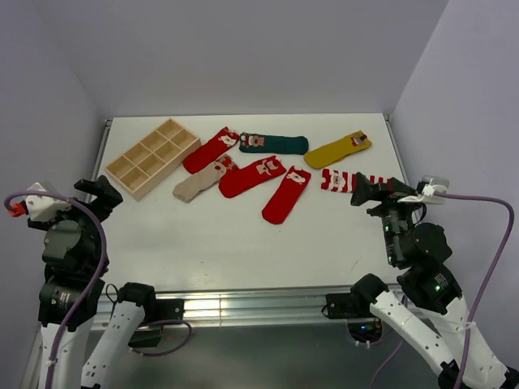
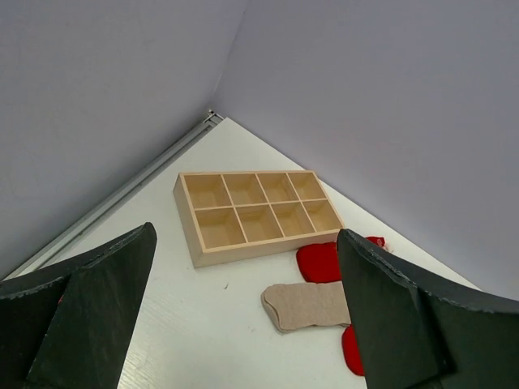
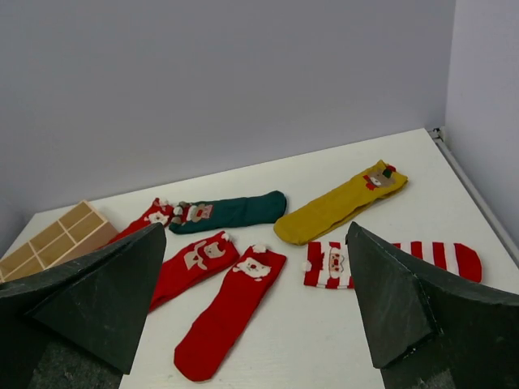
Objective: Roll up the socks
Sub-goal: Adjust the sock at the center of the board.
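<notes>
Heads up, you're at the very start here: none of the socks [image 1: 268, 166] is rolled yet, all seven lie flat on the white table [image 1: 243, 243]. They fan out to the right of the wooden tray [image 1: 170, 166]. The beige sock [image 1: 199, 182] is just beside the tray's near corner, with three red ones next to it. The green sock [image 1: 276, 144] and the yellow sock [image 1: 338, 150] sit further off, and the striped sock [image 1: 340, 180] is the farthest from the tray.

Your left gripper [image 2: 246, 235] hangs just on the near side of the tray, fingers spread wide with nothing between them. The right gripper [image 3: 255, 231] is well away from the tray by the striped sock, also spread wide and empty.

I'd guess the next move is picking one sock, probably the striped or the beige one since they're closest to your arms. Pin one end with one gripper, then curl the other end over. The fabric is floppy, so it may unroll if you let go early.

The table is plain and smooth, with bare pale lilac walls on three sides.
</notes>
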